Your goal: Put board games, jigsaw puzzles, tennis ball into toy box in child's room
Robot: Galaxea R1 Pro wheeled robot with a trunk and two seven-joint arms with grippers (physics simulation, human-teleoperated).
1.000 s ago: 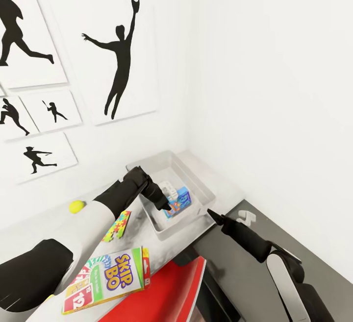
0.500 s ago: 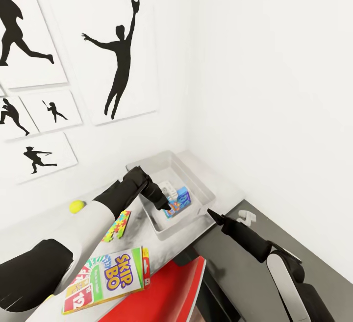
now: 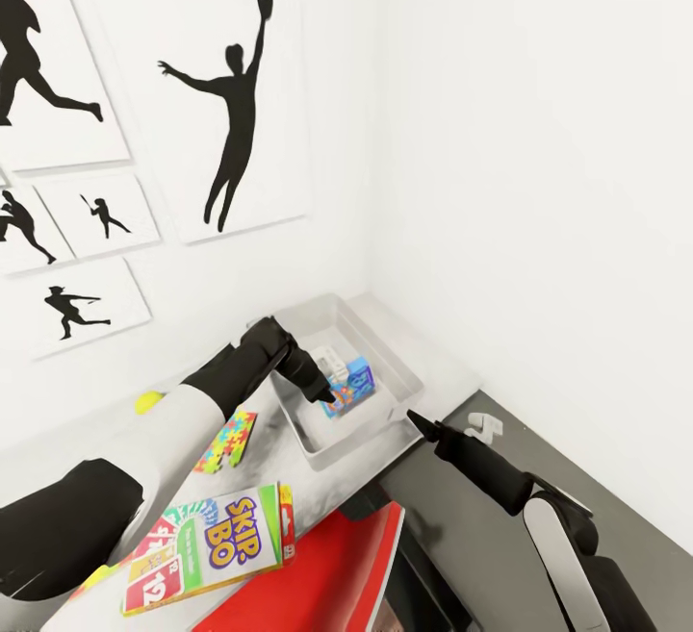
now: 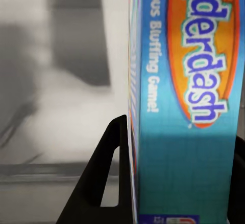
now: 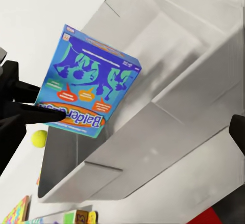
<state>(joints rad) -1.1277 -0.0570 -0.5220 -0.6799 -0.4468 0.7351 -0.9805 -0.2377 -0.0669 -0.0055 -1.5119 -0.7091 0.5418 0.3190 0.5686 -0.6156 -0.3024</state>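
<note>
My left gripper [image 3: 328, 395] is shut on the blue board game [image 3: 352, 383], a "Balderdash" box [image 4: 184, 101] held tilted just above the light-grey toy box [image 3: 415, 385]. In the right wrist view the blue box [image 5: 87, 83] hangs over the bin's inner wall [image 5: 194, 96]. On the white table [image 3: 445, 363], a jigsaw puzzle [image 3: 229, 440] lies beside my left forearm. The tennis ball [image 3: 146, 402] peeks out behind that arm. The "Skip-Bo" board game [image 3: 214, 547] lies near the front edge. My right gripper [image 3: 415, 417] hovers open beside the bin's near corner, holding nothing.
A large red flat thing [image 3: 332, 565] sticks out under the Skip-Bo box at the table's front. Right of the table is a lower dark-grey surface [image 3: 587, 478] with a small white object [image 3: 481, 425]. White walls with black silhouette pictures [image 3: 231, 113] close off the corner.
My left gripper has lifted the blue box a little higher over the bin. The head camera has shifted slightly. The right arm has stayed still.
</note>
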